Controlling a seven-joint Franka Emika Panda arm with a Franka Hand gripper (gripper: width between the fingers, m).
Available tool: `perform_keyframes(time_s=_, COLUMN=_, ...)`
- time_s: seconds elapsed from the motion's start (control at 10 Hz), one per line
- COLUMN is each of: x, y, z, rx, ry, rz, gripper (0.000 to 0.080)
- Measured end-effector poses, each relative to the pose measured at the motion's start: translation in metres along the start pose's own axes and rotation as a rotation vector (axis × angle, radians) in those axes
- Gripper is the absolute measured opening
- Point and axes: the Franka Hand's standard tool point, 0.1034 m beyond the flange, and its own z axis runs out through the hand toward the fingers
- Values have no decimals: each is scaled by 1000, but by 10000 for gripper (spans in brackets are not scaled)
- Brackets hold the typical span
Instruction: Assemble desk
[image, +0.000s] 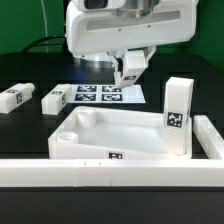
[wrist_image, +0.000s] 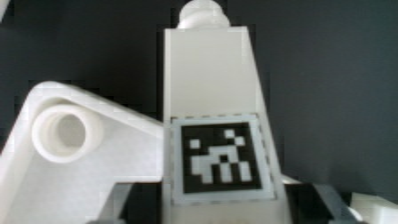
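**Desk parts on black table: one tabletop, four legs**

Surface and room: a black table (image: 28, 128) is carrying everything, with a green backdrop (image: 20, 22) rising behind it and the white arm (image: 120, 25) standing at the rear.

Count: one tabletop, four legs, one marker board, one low wall.

Going across the exterior view from its left:
- The first leg (image: 15, 97) is lying flat at the left edge, its long axis running diagonally toward the back right.
- The second leg (image: 55, 98) is lying flat just beside it, angled the same way.
- The marker board (image: 100, 93) is lying flat behind the tabletop.
- The tabletop (image: 95, 140) is sitting near the middle, hollow side facing up and long axis running across the view. One round corner socket (wrist_image: 71, 130) is showing in the wrist view.
- The claw (image: 130, 68) (wrist_image: 217, 198) is hanging above the tabletop's rear edge and pinching the held leg (wrist_image: 214, 100) at its tagged end. The rounded peg is pointing away from the fingers (wrist_image: 125, 203).
- The upright leg (image: 178, 115) is standing on end at the tabletop's right end.
- The low wall (image: 100, 172) is running along the front and up the right side.
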Motion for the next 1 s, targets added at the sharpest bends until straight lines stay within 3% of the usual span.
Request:
perform_keyframes(time_s=0.2, x=4, y=5, z=-1, rx=-20, ry=118, rz=5, gripper=291)
perform_keyframes(time_s=0.5, x=10, y=30, z=-17, rx=37, ry=215, rz=103, gripper=291)
perform_keyframes(time_s=0.6, x=12, y=36, z=-23, rx=43, ry=283, rz=129, gripper=291)
perform_keyframes(time_s=0.8, x=12, y=42, z=-22, rx=-2, ry=391, rz=132, gripper=291)
perform_keyframes(time_s=1.0, x=12, y=53, z=-23, rx=-68, ry=525, rz=133, gripper=291)
